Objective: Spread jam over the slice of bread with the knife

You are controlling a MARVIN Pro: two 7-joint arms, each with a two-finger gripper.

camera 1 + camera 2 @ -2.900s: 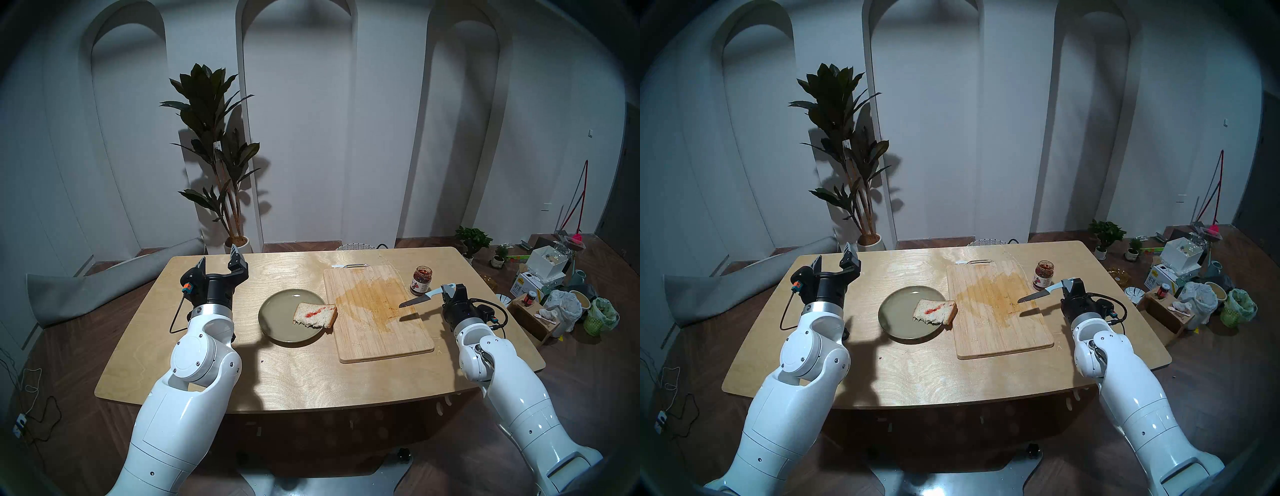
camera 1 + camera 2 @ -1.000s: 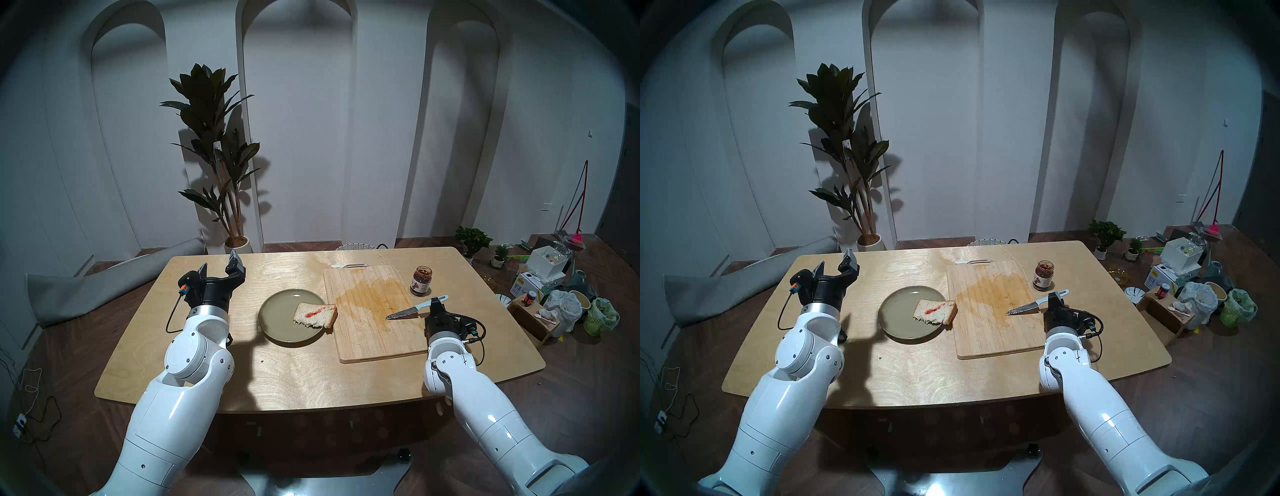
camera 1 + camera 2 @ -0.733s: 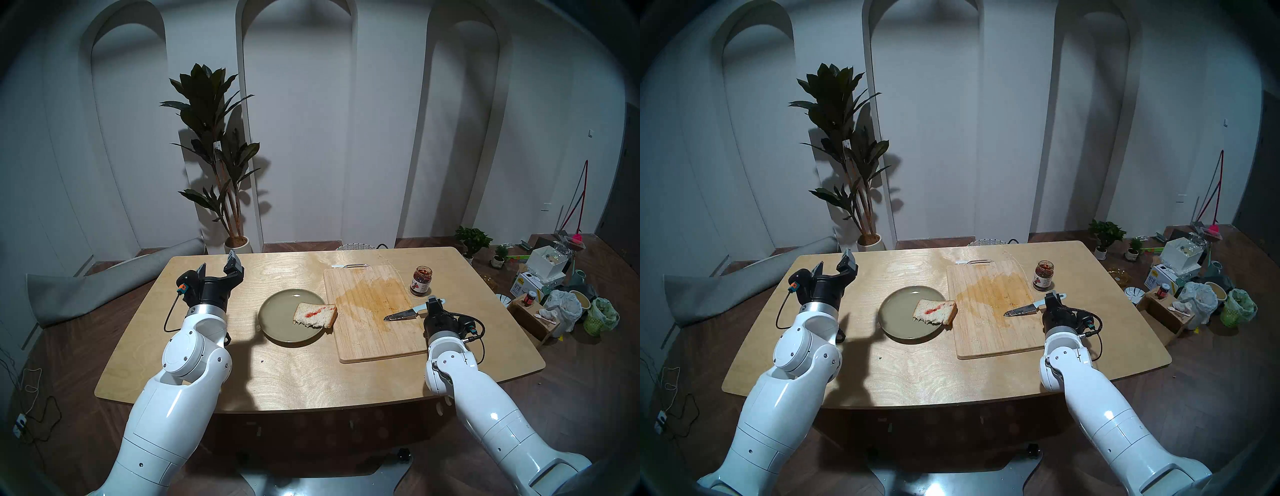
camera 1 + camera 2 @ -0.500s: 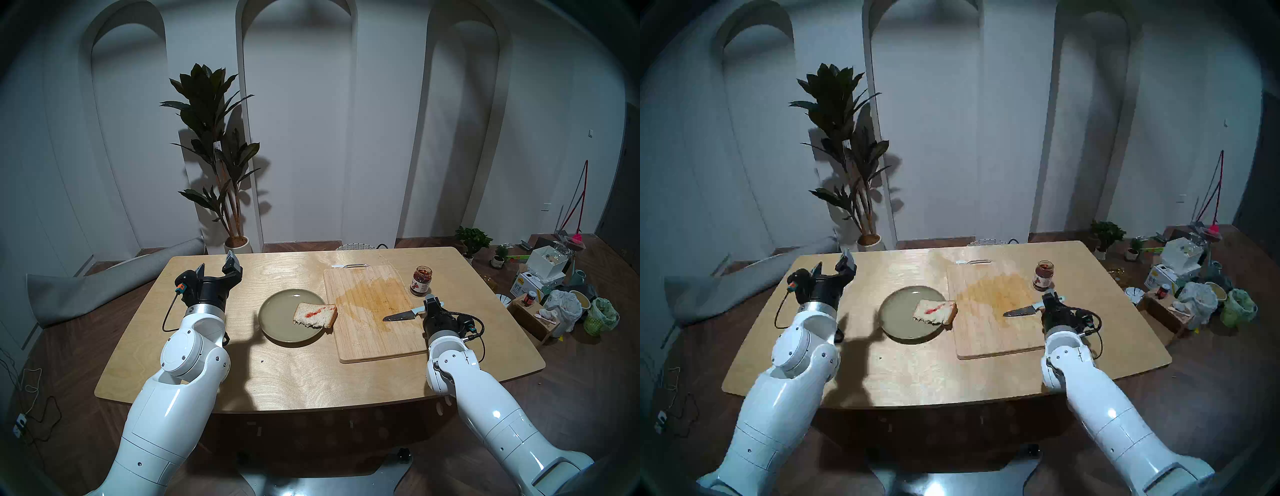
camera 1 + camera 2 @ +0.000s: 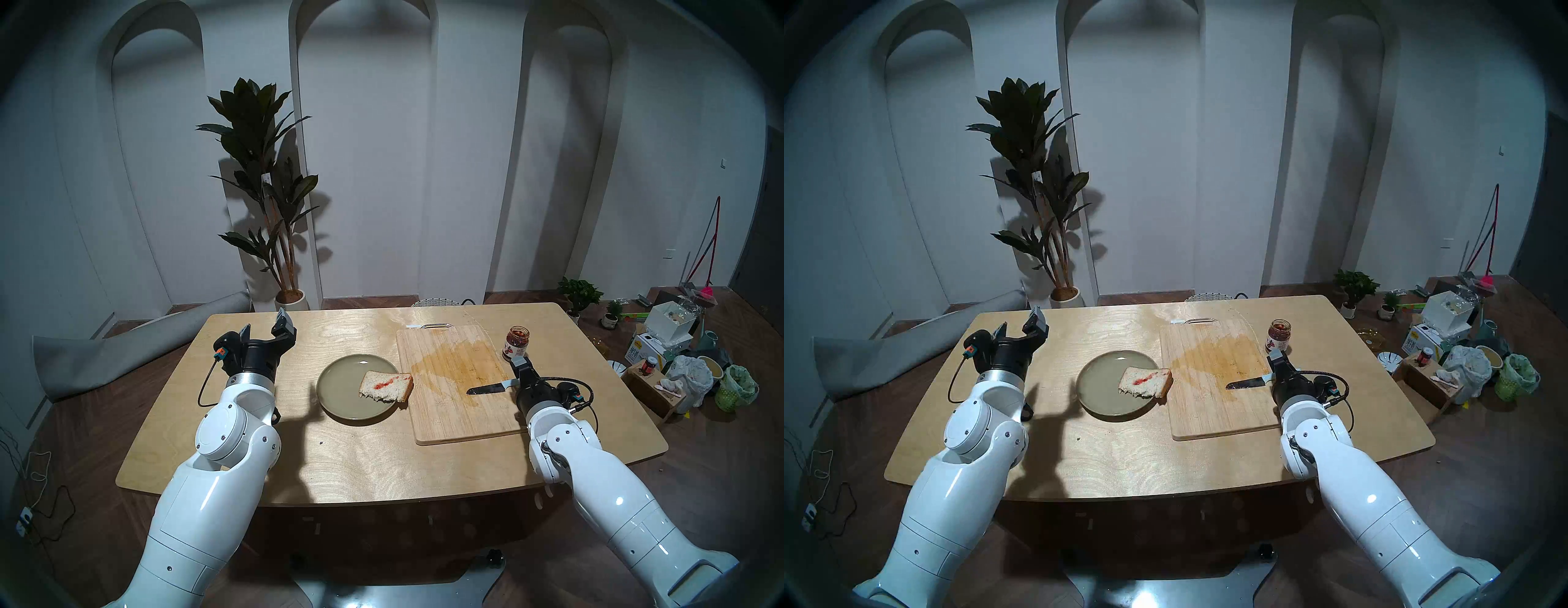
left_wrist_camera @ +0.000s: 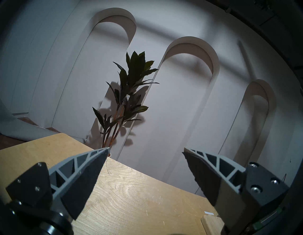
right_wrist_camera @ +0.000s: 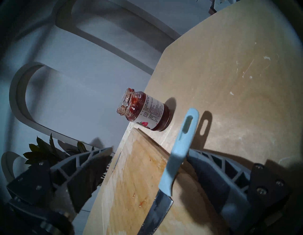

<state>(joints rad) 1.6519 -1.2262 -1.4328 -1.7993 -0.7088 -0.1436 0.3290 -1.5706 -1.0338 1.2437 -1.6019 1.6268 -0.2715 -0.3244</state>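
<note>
1. Head stereo left view: the knife (image 5: 492, 387) lies on the cutting board (image 5: 458, 407), blade pointing toward the plate (image 5: 339, 395), its blue-grey handle running in between the fingers of the right gripper (image 5: 522, 373).
2. Right wrist view: that gripper's fingers (image 7: 213, 165) stand spread, with the handle (image 7: 182, 144) leaning against one finger and a wide gap to the other, so the knife is released, not clamped.
3. Only the wrist view shows the hole at the handle's end; the open jam jar (image 7: 144, 111) stands on the desk (image 7: 229, 73) just beyond the board's corner.
4. Only the head views show the slice of bread (image 5: 386, 385) on the plate's right rim, a red jam streak (image 5: 384, 383) across it.
5. Left gripper (image 5: 265, 329) hangs wide apart and empty above the desk's far left corner, well away from everything.
</note>
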